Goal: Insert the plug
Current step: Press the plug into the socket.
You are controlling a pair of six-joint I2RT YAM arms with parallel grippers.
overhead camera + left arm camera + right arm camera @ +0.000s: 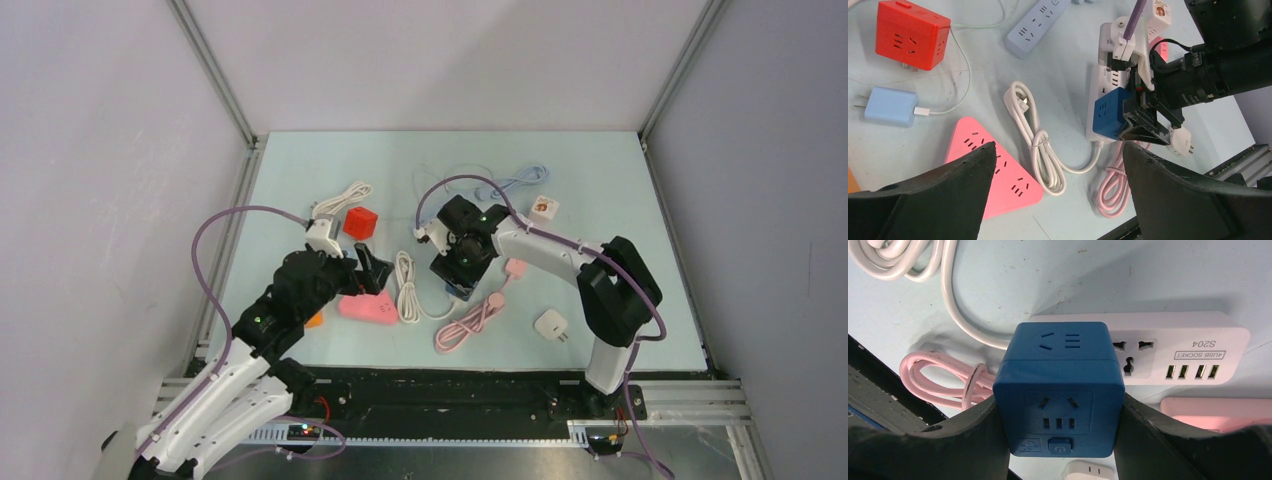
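Two right gripper fingers clamp a blue plastic cube socket, white rectangular power strip just beyond them; left gripper fingers spread wide.

White power strip: "4USB SOCKET", "S204".

Going by my screen, the blue cube is smooth moulded plastic with a soft satin sheen, not properly shiny. The white strip is hard plastic too, but glossier. The right gripper has matt black fingers, a bit grainy. The pink cable looks rubbery with a slight shine. The table is a matt pale blue sheet, scuffed in spots, and the frame posts look like brushed metal.
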